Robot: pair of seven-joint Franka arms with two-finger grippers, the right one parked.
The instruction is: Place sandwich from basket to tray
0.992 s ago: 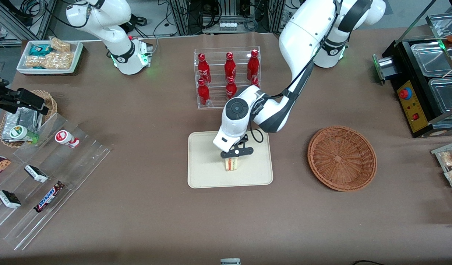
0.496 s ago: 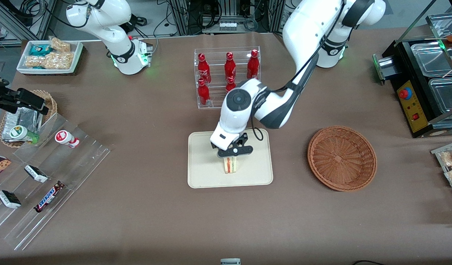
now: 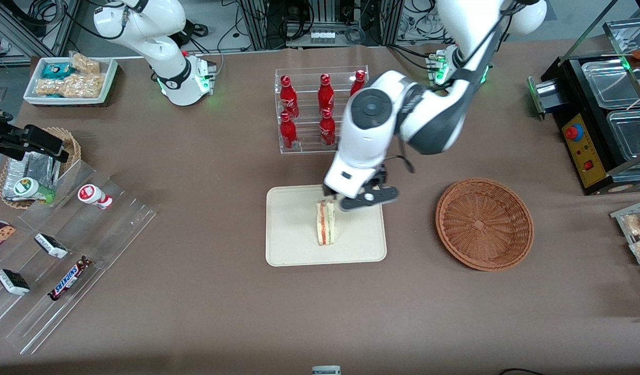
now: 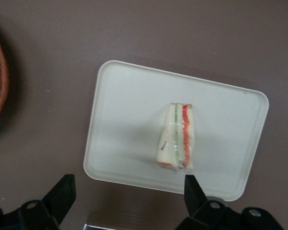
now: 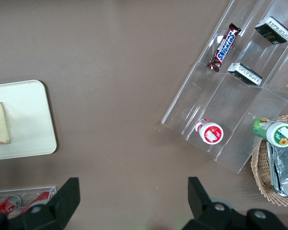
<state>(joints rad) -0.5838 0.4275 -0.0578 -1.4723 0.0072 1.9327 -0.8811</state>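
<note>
Lifted clear since a second ago, my end effector [image 3: 359, 200] hangs wide open above the tray [image 3: 294, 245]; I see the sandwich [image 3: 325, 223] resting there, basket [image 3: 484, 224] nearby.

Gripper [image 3: 362, 199] jaws apart above tray [image 3: 294, 245]; bottle rack [image 3: 320, 109] close by.

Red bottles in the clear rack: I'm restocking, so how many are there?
5 show. Red bottles at the rack's upper step, lower step. The arm, its open gripper above the tray, may hide a sixth.
</note>
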